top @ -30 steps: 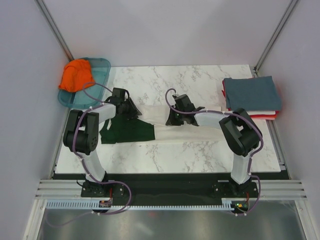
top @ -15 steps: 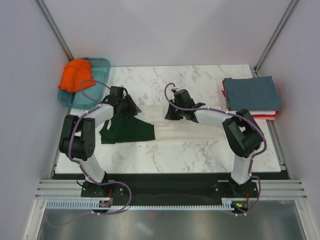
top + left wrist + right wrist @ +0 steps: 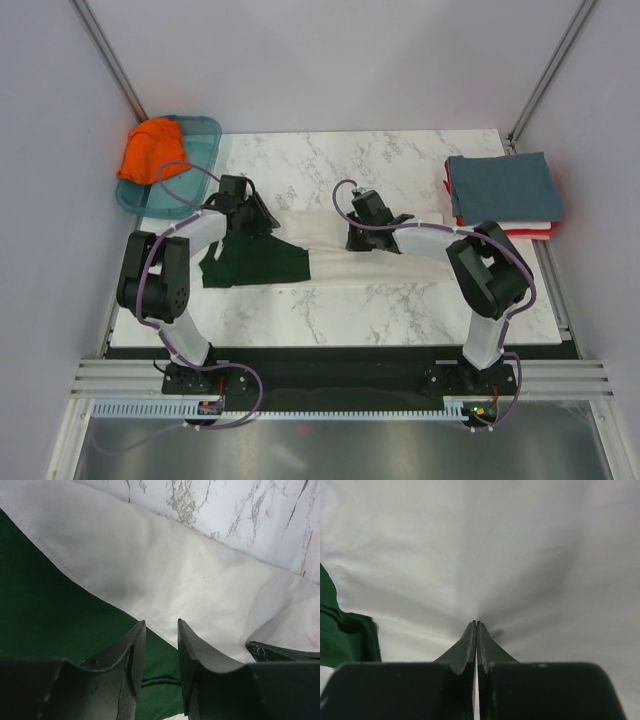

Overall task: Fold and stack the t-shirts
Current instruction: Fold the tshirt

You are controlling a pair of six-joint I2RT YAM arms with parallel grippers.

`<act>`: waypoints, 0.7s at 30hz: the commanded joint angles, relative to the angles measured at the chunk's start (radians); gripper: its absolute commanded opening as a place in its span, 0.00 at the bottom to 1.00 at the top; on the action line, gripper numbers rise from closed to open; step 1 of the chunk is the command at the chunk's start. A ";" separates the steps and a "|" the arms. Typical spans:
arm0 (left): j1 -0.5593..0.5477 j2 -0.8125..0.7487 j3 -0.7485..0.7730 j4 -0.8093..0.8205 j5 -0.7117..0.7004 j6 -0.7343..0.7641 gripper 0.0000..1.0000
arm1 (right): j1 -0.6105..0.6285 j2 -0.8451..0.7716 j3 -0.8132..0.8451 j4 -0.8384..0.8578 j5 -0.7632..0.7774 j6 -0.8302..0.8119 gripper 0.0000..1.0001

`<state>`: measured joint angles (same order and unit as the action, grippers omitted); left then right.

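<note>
Right pincer (image 3: 476,625) shut and empty over the one cream tee (image 3: 485,545); left pincer (image 3: 161,630) parted over its green sleeve (image 3: 50,620). One orange tee (image 3: 152,150) beyond left pincer; three stacked tees (image 3: 503,185) right of right pincer.

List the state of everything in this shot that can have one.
cream shirt: lying flat on the table, not fully folded
orange shirt: crumpled, unfolded, in the tray
shirt stack: folded, blue one on top
left pincer: slightly open, over the cream shirt's green seam
right pincer: shut, empty, over the cream shirt
</note>
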<state>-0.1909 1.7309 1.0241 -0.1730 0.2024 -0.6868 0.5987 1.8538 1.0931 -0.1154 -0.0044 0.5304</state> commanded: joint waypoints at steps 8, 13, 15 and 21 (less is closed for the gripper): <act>0.002 -0.209 -0.099 -0.014 -0.195 0.046 0.10 | 0.004 -0.203 -0.032 -0.049 0.240 -0.017 0.00; 0.016 -0.249 -0.114 -0.065 -0.293 0.050 0.02 | 0.006 -0.300 -0.102 -0.081 0.366 0.005 0.00; 0.031 -0.232 -0.089 -0.115 -0.313 0.043 0.02 | 0.006 -0.324 -0.120 -0.133 0.403 0.019 0.00; 0.067 -0.142 0.008 -0.226 -0.412 0.050 0.02 | 0.006 -0.364 -0.203 -0.204 0.463 0.026 0.00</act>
<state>-0.1337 1.5528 0.9585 -0.3298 -0.1131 -0.6712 0.6003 1.5223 0.9283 -0.2512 0.3779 0.5453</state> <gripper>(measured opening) 0.029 0.009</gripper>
